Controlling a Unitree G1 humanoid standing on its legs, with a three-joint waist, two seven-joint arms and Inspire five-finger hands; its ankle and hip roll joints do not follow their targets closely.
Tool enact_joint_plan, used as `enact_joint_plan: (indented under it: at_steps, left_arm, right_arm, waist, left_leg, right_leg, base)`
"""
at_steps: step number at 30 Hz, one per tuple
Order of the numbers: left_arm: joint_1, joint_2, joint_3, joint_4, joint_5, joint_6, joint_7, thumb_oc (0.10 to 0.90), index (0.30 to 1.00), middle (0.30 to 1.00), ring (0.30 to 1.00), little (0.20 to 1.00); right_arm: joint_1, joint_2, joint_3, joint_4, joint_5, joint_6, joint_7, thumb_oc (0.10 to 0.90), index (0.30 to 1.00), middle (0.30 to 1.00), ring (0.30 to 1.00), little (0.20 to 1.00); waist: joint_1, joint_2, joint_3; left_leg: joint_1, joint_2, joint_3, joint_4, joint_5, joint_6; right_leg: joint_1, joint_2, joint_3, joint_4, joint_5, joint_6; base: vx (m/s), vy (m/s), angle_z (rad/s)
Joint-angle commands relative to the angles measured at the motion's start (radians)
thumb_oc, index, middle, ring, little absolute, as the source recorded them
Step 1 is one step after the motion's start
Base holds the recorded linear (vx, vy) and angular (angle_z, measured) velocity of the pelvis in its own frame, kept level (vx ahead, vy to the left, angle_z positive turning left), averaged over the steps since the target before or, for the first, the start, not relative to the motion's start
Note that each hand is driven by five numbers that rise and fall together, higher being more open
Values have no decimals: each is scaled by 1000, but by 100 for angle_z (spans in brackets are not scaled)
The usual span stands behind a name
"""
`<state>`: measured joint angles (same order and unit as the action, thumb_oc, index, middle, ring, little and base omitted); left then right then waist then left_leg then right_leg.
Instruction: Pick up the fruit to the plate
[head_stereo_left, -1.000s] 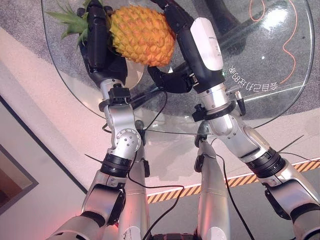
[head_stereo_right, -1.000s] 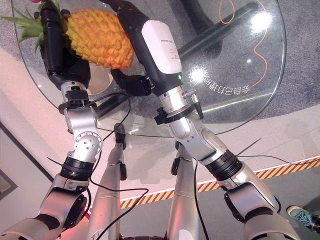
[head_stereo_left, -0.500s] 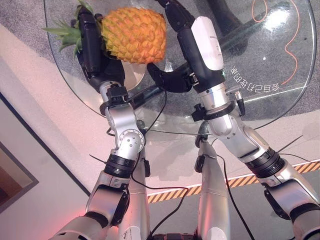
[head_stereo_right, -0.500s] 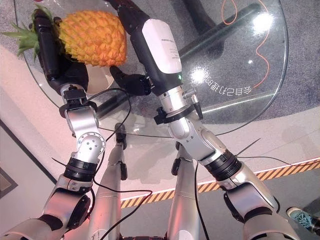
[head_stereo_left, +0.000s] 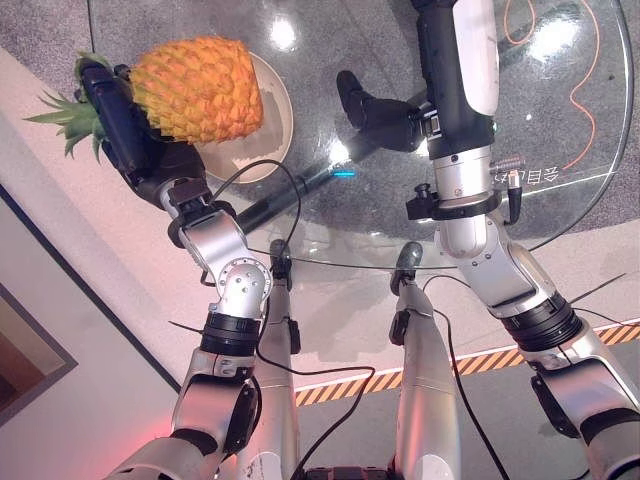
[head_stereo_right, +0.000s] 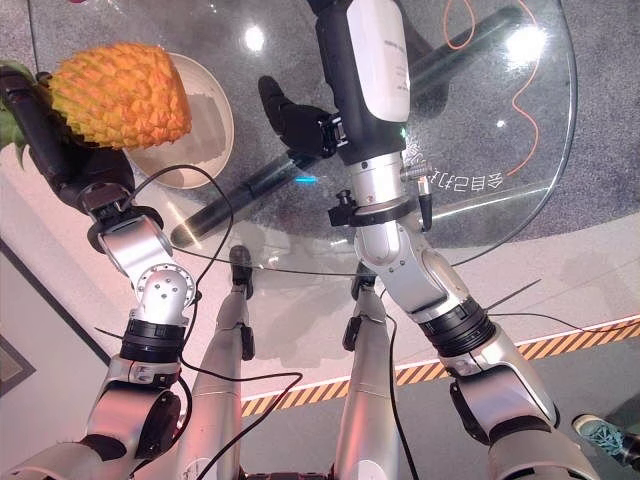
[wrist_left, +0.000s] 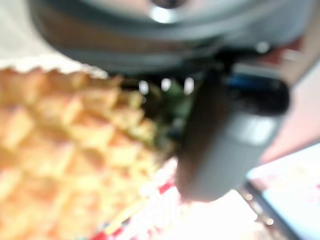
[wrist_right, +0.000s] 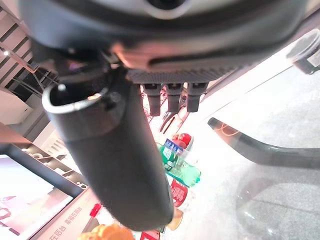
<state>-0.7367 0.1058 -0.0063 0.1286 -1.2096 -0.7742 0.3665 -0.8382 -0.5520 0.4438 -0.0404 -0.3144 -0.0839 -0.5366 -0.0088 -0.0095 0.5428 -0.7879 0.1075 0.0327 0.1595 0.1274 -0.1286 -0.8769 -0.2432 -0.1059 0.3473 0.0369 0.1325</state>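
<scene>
One pineapple (head_stereo_left: 196, 88) sits gripped in my left robot hand (head_stereo_left: 130, 130) above the cream plate (head_stereo_left: 268, 120) on the glass bench (head_stereo_left: 540, 110); my right robot hand (head_stereo_left: 375, 105) hangs relaxed, holding nothing.

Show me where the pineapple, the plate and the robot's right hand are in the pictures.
pineapple (head_stereo_left: 195, 90), left eye view, on the middle of its orange body.
plate (head_stereo_left: 272, 125), left eye view, on its bare rim beside the fruit.
right hand (head_stereo_left: 385, 110), left eye view, on the dark thumb side.

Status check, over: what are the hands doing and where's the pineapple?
Left hand shut on pineapple, carried above the plate's edge. Right hand open, off to the side over the glass table. Nothing blocking the plate.
</scene>
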Motion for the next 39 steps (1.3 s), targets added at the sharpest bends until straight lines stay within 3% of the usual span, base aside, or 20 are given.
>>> enact_joint_plan:
  at_steps: [1,7,12,19,30,39]
  left_arm:
    - [-92,69,10,-179,108,-89,-24,100,300,300,300,200]
    - [-89,81,6,-175,240,-81,31,100,300,300,300,200]
    - [-99,104,10,-142,431,-81,130,100,300,300,300,200]
    - [-105,176,34,-58,768,-65,380,100,300,300,300,200]
    - [-145,275,42,124,941,-81,529,100,300,300,300,200]
    - [-216,366,4,287,1070,-84,639,100,300,300,300,200]
  right_arm:
    - [-68,5,-30,-114,-39,-49,-57,800,900,900,900,900]
    - [-55,0,-35,-107,-21,-17,-92,800,900,900,900,900]
    - [-24,-3,-66,-37,46,3,-194,800,900,900,900,900]
    - [56,-19,-162,72,76,5,-365,800,900,900,900,900]
    - [117,-55,-264,244,219,23,-529,800,900,900,900,900]
    - [109,-82,-337,533,510,-66,-648,800,900,900,900,900]
  waist:
    - [1,-14,-23]
    - [-2,-14,-23]
    - [-9,-15,-23]
    - [-20,-18,-23]
    - [-38,-24,-23]
    - [-37,-23,-23]
  left_leg:
    - [-28,-37,15,50,-43,10]
    - [-21,-37,12,56,-53,9]
    - [-29,-37,13,60,-47,10]
    - [-14,-30,17,62,-61,9]
    - [1,-15,29,48,-61,3]
    - [9,0,40,30,-61,-7]
  right_leg:
    - [68,33,-57,-142,55,17]
    - [74,36,-52,-140,48,16]
    - [66,36,-47,-137,53,13]
    - [72,43,-42,-123,40,13]
    - [78,51,-40,-124,40,14]
    - [86,49,-55,-132,38,15]
  base:
    - [0,0,0]
    - [0,0,0]
    - [-4,7,0]
    - [0,0,0]
    - [-13,6,-1]
    - [-41,1,-6]
